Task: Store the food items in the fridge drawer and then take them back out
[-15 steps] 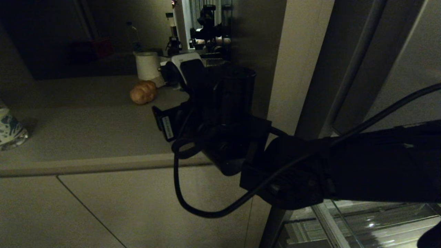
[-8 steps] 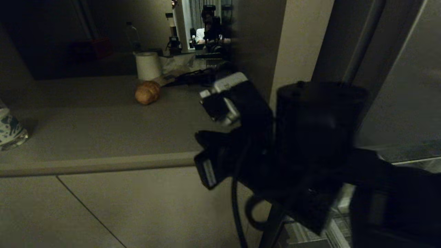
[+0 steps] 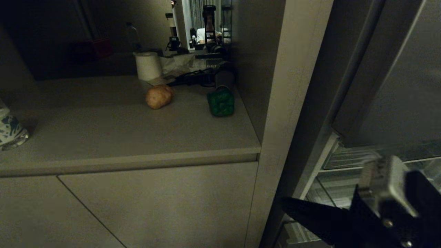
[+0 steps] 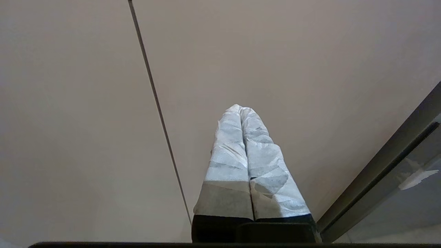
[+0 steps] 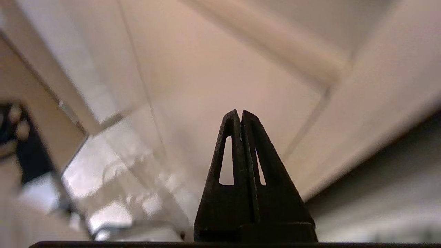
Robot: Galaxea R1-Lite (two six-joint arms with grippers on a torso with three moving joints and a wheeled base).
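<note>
potato (image 3: 159, 96) on counter (image 3: 103, 131), well apart from shut right claw (image 3: 289, 206).

The potato (image 3: 159, 96) sits on the surface (image 3: 103, 131), towards the back, with the paper roll (image 3: 147, 65) just behind it and to its left. A pepper-like item (image 3: 221, 102) lies to the potato's right, near the surface's right edge, cables (image 3: 193, 77) behind it. A patterned cup (image 3: 10, 129) stands at the far left. Right of the upright panel (image 3: 279, 113), lower down, is the fridge drawer (image 3: 341, 179), the right gripper (image 3: 293, 206) before it.
</note>
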